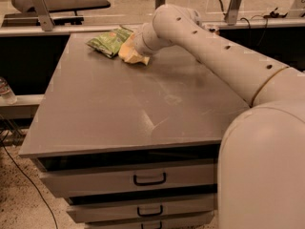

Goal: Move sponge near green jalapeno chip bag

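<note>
The pincer [129,49] is hanging low over the far part of the grey counter [143,109]; whether it is gripping cannot be told. Right beneath it, the sponge [136,58], pale soft foam, is touching the counter. Just left of the pincer, the crinkled foil green jalapeno chip bag [108,41] is lying flat, so the sponge is likely sitting there for nearness.

Single arm [224,56] extended forward and leftward, wrist [150,36] angled downward, gripper [133,53] low at far reach.

A gray cabinet top [143,113] has three black-handled drawers [128,180] at six o'clock, a clear bottle [5,90] at nine o'clock, and the gripper [132,51] toward eleven o'clock.
</note>
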`<act>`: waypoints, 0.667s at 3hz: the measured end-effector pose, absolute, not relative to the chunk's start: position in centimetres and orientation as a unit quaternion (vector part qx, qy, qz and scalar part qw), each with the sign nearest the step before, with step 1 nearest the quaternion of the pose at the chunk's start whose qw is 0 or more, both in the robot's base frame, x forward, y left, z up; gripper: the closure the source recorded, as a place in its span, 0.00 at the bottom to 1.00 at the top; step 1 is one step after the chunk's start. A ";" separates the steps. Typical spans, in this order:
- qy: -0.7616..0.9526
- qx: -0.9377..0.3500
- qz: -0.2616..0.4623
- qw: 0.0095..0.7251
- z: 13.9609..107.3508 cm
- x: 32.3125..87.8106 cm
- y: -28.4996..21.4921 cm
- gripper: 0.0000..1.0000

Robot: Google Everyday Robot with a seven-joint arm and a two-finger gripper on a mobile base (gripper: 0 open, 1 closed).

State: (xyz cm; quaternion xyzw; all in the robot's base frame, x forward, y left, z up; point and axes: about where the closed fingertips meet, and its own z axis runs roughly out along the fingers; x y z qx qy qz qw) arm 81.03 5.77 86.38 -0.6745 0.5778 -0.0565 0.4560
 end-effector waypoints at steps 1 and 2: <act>0.588 -0.668 -0.062 0.452 86.2 81.4 5.0 0.60; 0.591 -0.668 -0.059 0.449 86.1 81.1 5.0 0.36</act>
